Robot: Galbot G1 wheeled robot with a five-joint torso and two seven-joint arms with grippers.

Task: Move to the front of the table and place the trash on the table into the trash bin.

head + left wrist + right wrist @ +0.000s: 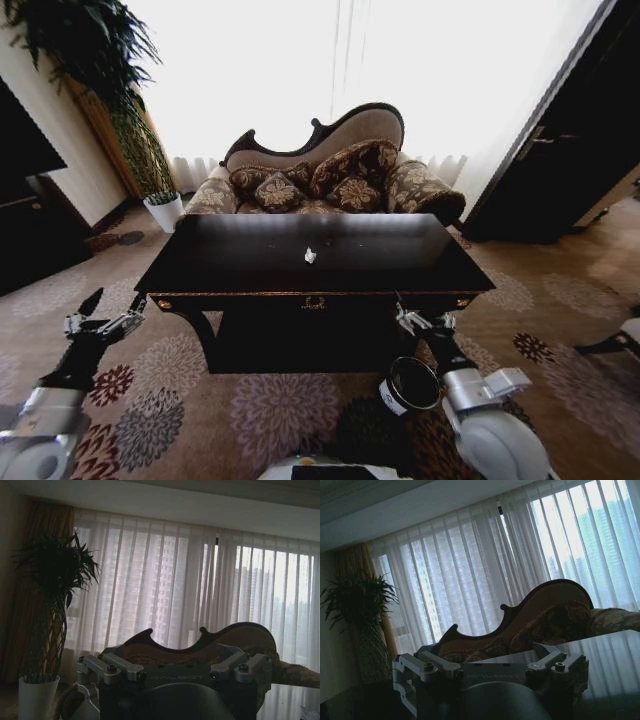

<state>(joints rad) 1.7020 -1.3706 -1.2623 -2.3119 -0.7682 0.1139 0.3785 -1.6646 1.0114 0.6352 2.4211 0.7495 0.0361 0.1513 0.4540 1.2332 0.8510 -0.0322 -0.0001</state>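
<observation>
The dark glossy table (pixel 250 262) stands straight ahead, with its gold ornament on the front rail facing me. One small white paper ball of trash (pixel 310 256) lies near the middle of its top. The black trash bin (pixel 410 385), with a white label, sits on the carpet at the table's front right. My right gripper (pixel 424 321) is open, just above the bin and close to the table's front edge. My left gripper (pixel 108 313) hangs open over the carpet, off the table's left front corner. The tabletop (pixel 615 655) also shows in the right wrist view.
A patterned sofa (pixel 330 175) with cushions stands behind the table. A tall plant in a white pot (pixel 165 210) is at the far left, beside a black cabinet (pixel 30 220). A dark door (pixel 570 150) is at the right. Open carpet lies on both sides.
</observation>
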